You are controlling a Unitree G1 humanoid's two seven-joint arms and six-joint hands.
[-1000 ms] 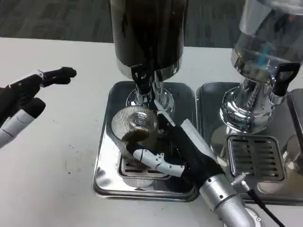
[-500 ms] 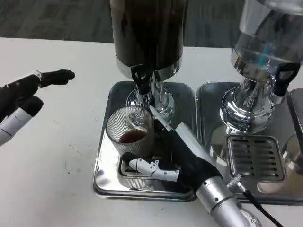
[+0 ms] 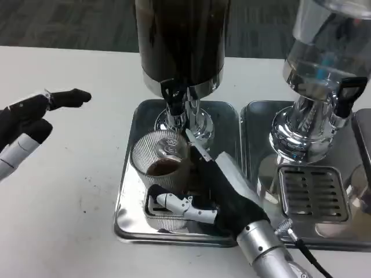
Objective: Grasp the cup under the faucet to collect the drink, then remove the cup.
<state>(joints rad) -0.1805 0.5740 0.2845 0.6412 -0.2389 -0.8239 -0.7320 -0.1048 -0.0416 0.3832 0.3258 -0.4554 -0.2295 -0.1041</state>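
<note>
Right hand [image 3: 223,194] wraps the cup [image 3: 160,164], which sits by its fingertips, just clear of the faucet [image 3: 175,95] and holding dark drink. A steep tilt now spills it onto the tray [image 3: 128,174]. Left hand [image 3: 26,124] waits with fingers apart.

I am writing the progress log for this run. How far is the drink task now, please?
Done: the ribbed glass cup has dark drink in it, below the faucet of the dark dispenser. In hand: the right hand grips the cup over the metal drip tray. Left: carry it off the tray. The left hand waits over the table, holding nothing.
</note>
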